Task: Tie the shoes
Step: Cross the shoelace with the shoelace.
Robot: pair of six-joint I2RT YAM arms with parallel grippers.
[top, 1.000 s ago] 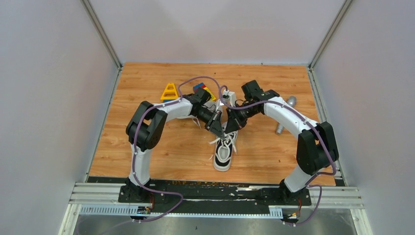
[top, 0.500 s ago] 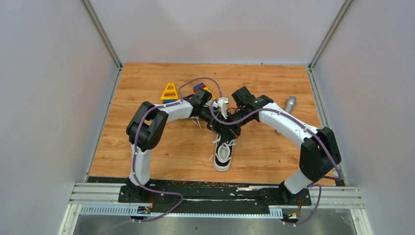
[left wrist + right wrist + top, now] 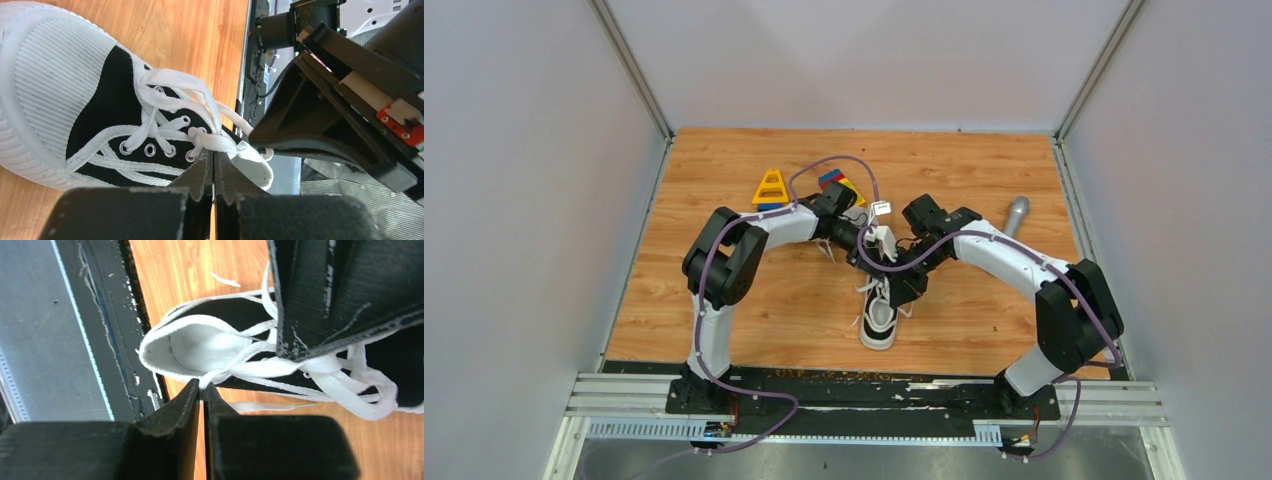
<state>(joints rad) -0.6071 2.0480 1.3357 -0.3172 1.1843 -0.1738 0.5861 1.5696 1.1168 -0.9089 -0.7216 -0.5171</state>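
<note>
Shoe mid-worktop, heel toward bases. My left tool pinched tight on lace near top eyelets. Right tool clamped on strand by collar. Tools crowd together, I judge for crossing strands.

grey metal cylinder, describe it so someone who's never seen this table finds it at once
On the wooden table, go to the far right side. Just beyond the right arm lies the grey metal cylinder, small with a rounded end. It alone is plain shiny grey: the toy blocks are brightly coloured, the shoe black and white.
</note>
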